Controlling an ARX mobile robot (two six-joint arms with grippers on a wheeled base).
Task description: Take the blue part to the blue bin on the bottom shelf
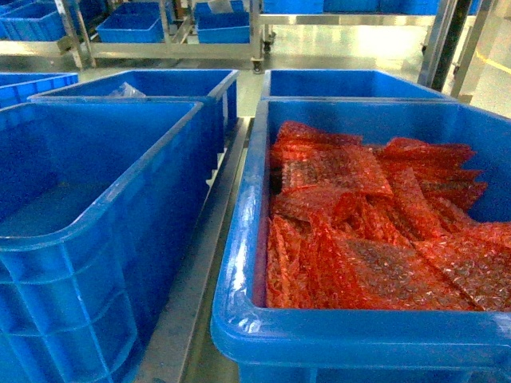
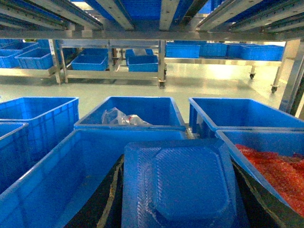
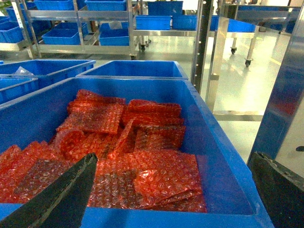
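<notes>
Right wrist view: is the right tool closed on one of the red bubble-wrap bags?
No. The right tool is open, its fingers spread wide above the red bubble-wrap bags, holding nothing.

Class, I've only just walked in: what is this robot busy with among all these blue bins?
The left gripper holds a blue part, a moulded tray-like piece, above the near empty blue bin; the part is not yet put down. The right gripper hangs open over the bin of red bubble-wrap bags, its fingers spread apart and holding nothing. In the head view neither arm shows.
</notes>
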